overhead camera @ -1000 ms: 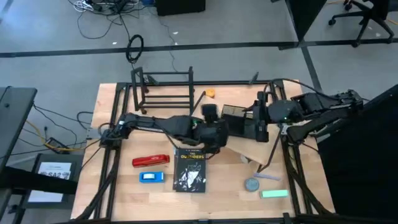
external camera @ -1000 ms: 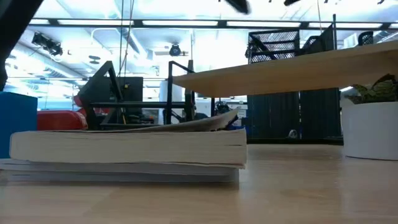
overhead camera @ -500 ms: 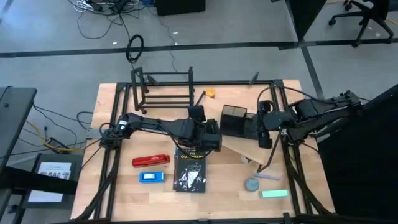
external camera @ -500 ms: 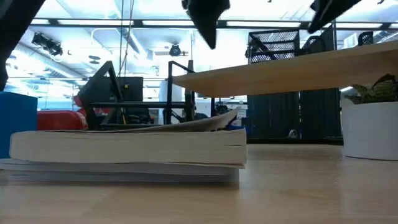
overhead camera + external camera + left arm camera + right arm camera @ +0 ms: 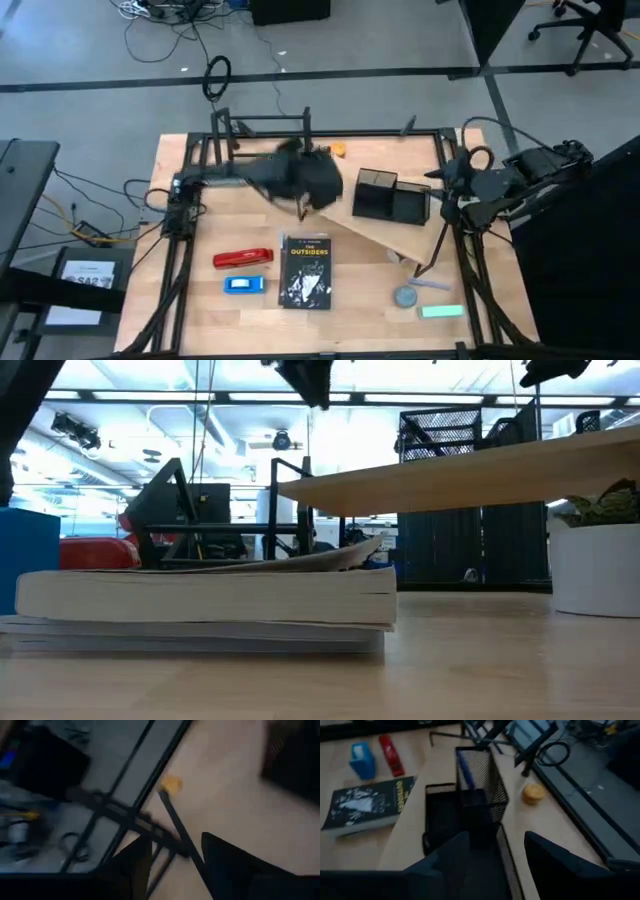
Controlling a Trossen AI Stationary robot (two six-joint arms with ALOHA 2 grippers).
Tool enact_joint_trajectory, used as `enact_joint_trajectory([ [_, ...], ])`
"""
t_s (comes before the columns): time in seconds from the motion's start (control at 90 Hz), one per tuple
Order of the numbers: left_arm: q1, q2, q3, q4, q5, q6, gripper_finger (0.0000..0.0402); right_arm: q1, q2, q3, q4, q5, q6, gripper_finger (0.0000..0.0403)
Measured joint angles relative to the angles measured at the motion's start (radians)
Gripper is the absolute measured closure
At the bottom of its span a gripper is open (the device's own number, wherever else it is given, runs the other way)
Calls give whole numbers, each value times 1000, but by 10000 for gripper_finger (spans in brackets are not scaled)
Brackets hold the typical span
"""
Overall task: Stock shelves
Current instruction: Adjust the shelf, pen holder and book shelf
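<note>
The wooden plank shelf (image 5: 392, 237) stands at the middle right on thin black legs. A black mesh organizer (image 5: 389, 197) sits on top of it. The black tube rack (image 5: 262, 146) stands at the far edge. My left gripper (image 5: 175, 865) hangs open in the air between the rack and the organizer, blurred in the high view (image 5: 315, 185). My right gripper (image 5: 495, 865) is open, to the right of the organizer (image 5: 470, 795) and apart from it, near the table's right edge (image 5: 445, 176). Neither gripper holds anything.
A black paperback (image 5: 305, 270), a red stapler (image 5: 242, 258) and a blue box (image 5: 244, 284) lie at the near left. A grey disc (image 5: 405, 296), a purple strip (image 5: 430, 284) and a green block (image 5: 441, 311) lie at the near right. A small orange object (image 5: 339, 150) lies beside the rack.
Both grippers have drawn away from the mesh organizer, which stays on the plank. My left gripper has risen and swung toward the far left, toward the black rack. My right gripper has pulled back toward the table's right edge.
</note>
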Motion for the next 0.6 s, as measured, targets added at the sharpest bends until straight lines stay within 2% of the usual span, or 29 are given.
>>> enact_joint_trajectory([
  [0.156, 210, 30, 16, 281, 309, 260, 310, 0, 0, -39, 54, 12, 2, 246],
  [0.311, 405, 116, 17, 472, 498, 371, 381, 0, 1, -115, 134, 12, 19, 250],
  [0.4, 467, 188, 17, 581, 614, 390, 396, 0, 0, -157, 180, 12, 29, 250],
  [0.444, 479, 226, 17, 626, 642, 390, 396, 0, 1, -169, 190, 12, 33, 250],
  [0.6, 507, 346, 16, 730, 643, 377, 401, 0, 0, -180, 195, 12, 59, 251],
])
